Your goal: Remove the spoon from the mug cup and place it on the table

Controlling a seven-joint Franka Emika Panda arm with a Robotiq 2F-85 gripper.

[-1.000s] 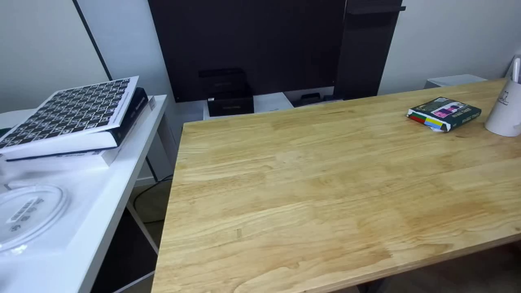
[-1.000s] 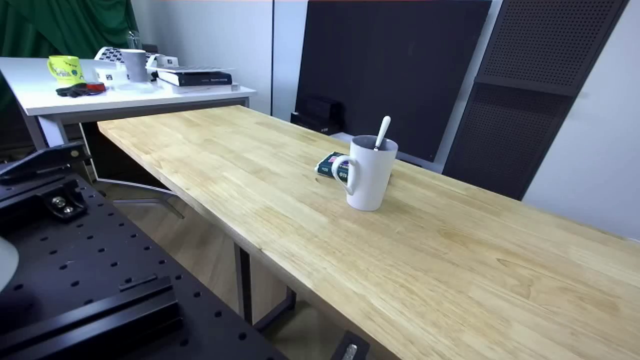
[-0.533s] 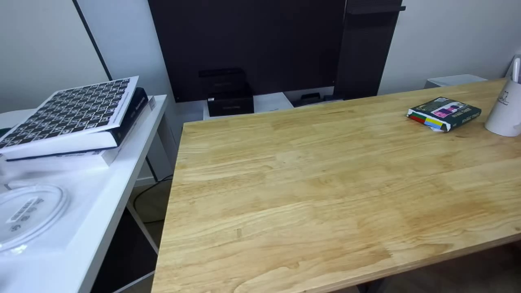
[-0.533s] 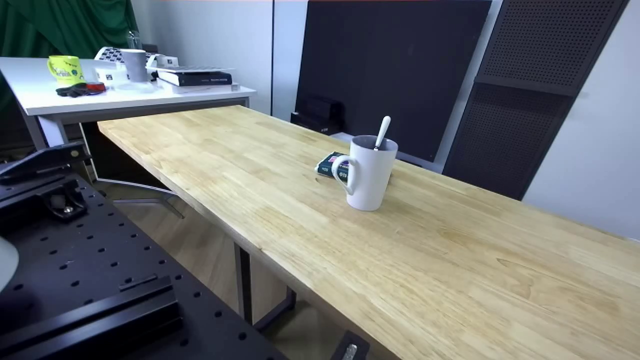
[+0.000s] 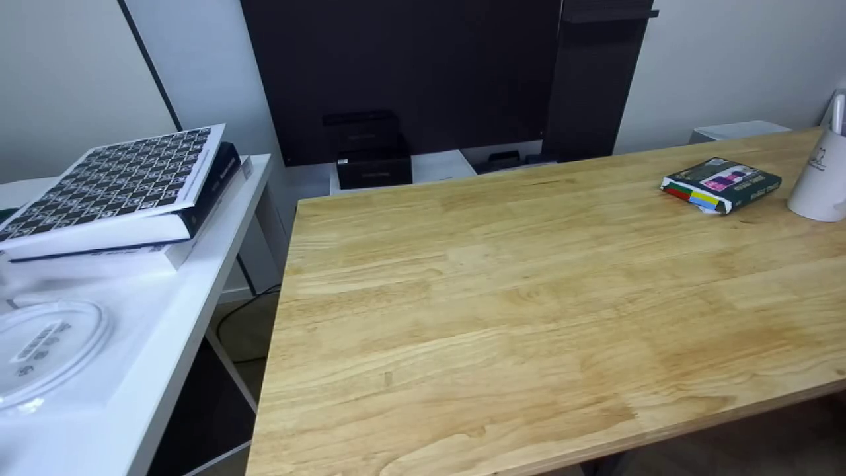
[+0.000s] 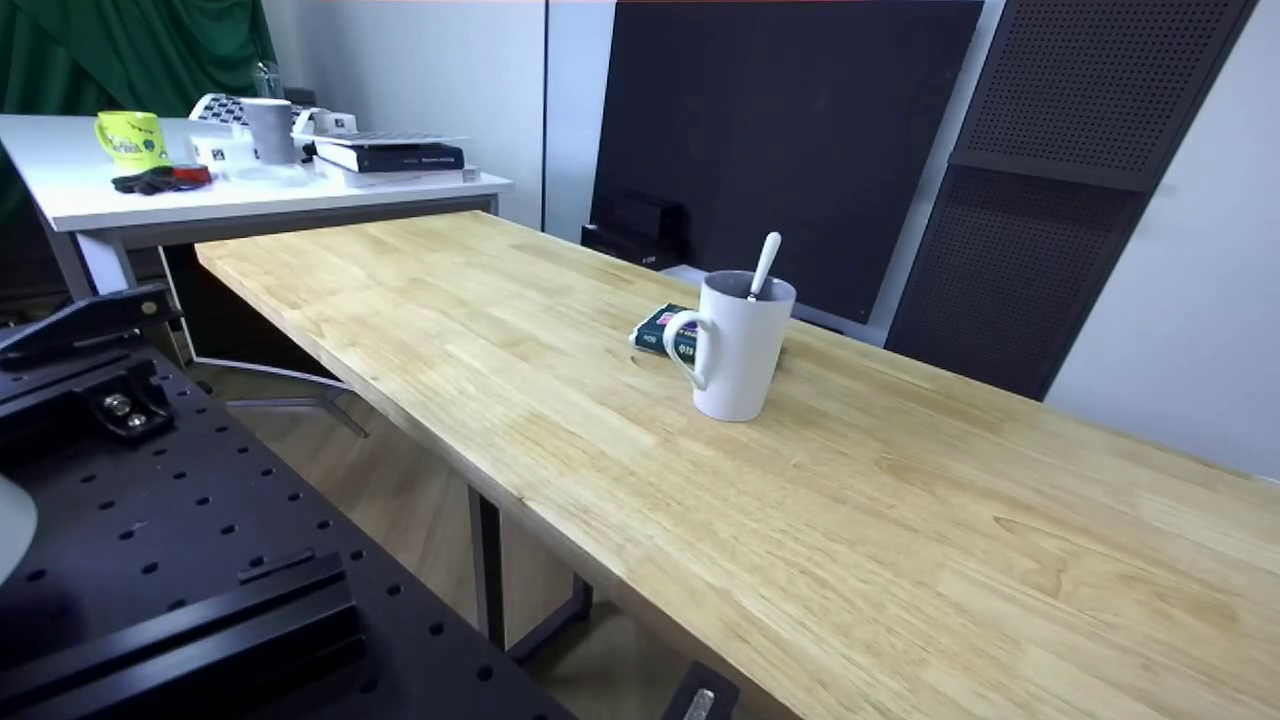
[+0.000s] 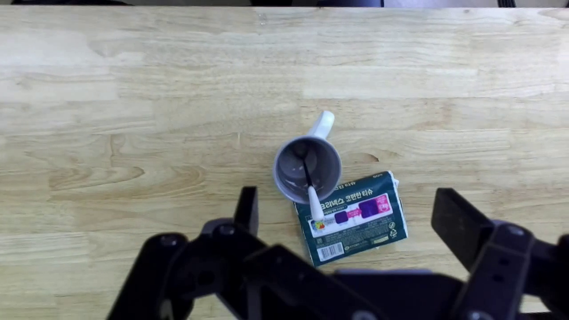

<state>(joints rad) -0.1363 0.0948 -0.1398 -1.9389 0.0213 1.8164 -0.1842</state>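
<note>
In the wrist view the gripper (image 7: 349,213) has its fingers (image 7: 458,222) spread wide apart, a green packet (image 7: 355,222) showing between them, flat on the table (image 7: 178,111). Just beside it, toward eleven o'clock, the mug cup (image 7: 332,171) stands upright, its handle near one. The spoon (image 7: 314,200) leans inside — white handle out over the rim, just short of six. In an exterior view a white desk (image 6: 85,195) lies well apart, toward ten o'clock from the cup.

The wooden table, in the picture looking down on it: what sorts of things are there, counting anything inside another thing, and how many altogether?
Mug: 1, white outside, grey inside
Spoon: 1, leaning in the mug, handle past the rim
Packet: 1, dark green, printed
Total: 3
</note>
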